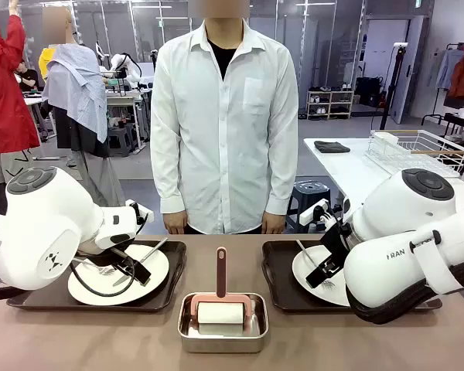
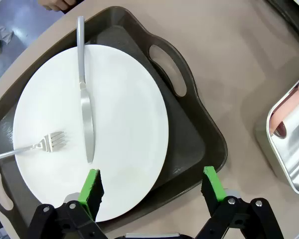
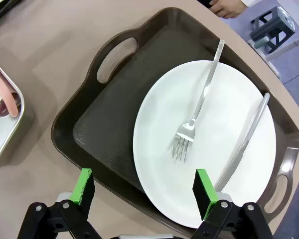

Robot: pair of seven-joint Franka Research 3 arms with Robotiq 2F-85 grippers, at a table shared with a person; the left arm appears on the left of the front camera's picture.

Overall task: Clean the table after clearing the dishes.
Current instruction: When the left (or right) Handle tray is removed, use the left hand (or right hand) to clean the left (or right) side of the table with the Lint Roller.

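Left wrist view: left end effector [image 2: 150, 174], released, hangs over the near rim of the left tray [image 2: 209, 134] on the bench [image 2: 249, 59], plate [image 2: 119, 124] just ahead; right wrist view: right end effector [image 3: 143, 174], likewise released, over the right tray [image 3: 65, 129]

**Bright, open workroom**

A grey floor [image 1: 135, 166] runs back to glass partitions [image 1: 116, 27] at 12 o'clock. At 3 o'clock a white side table [image 1: 342, 168] bears 1 wire rack [image 1: 414, 151] and a dark folded cloth [image 1: 332, 146]. A low shelf [image 1: 329, 103] stands at 1 o'clock, with hanging clothes [image 1: 462, 71] at 2.
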